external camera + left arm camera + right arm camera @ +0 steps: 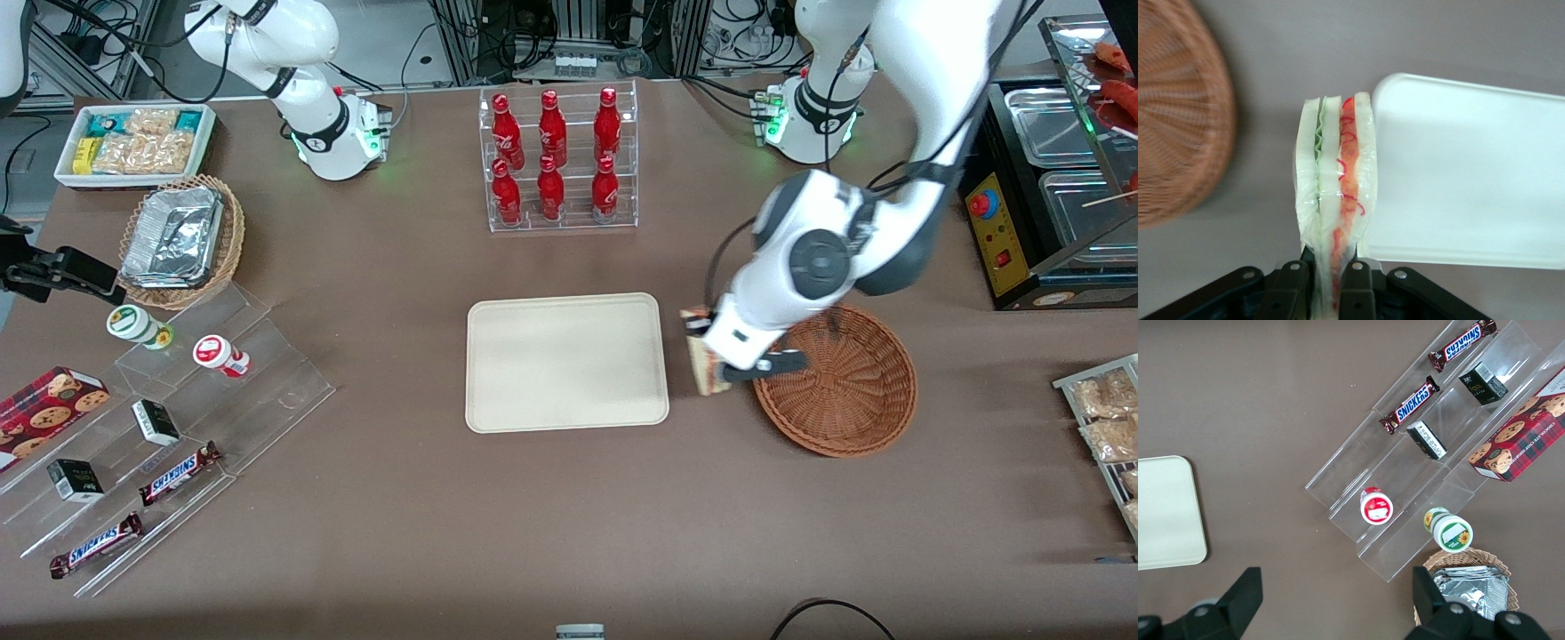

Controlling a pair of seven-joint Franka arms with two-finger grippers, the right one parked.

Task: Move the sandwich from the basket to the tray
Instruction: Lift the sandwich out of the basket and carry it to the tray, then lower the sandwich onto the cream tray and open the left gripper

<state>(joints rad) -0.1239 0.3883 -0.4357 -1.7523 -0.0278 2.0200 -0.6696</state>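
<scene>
Even bright overhead light; soft shadows; wrist view basket (1175, 113) blurred, tray (1471, 173) overexposed.

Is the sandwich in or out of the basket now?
Out: the gripper holds the sandwich above bare table between basket and tray.

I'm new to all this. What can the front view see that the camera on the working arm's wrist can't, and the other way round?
Only the front view shows the whole table: the rack of red bottles, the Snickers bars, the tan basket of foil containers, and the full outline of the tray.

Only the left wrist view shows, up close, the red and green layers of the sandwich and the gripper shut on its end.

Both show the sandwich held over bare table between the basket and the tray, out of the basket and not yet on the tray.
</scene>
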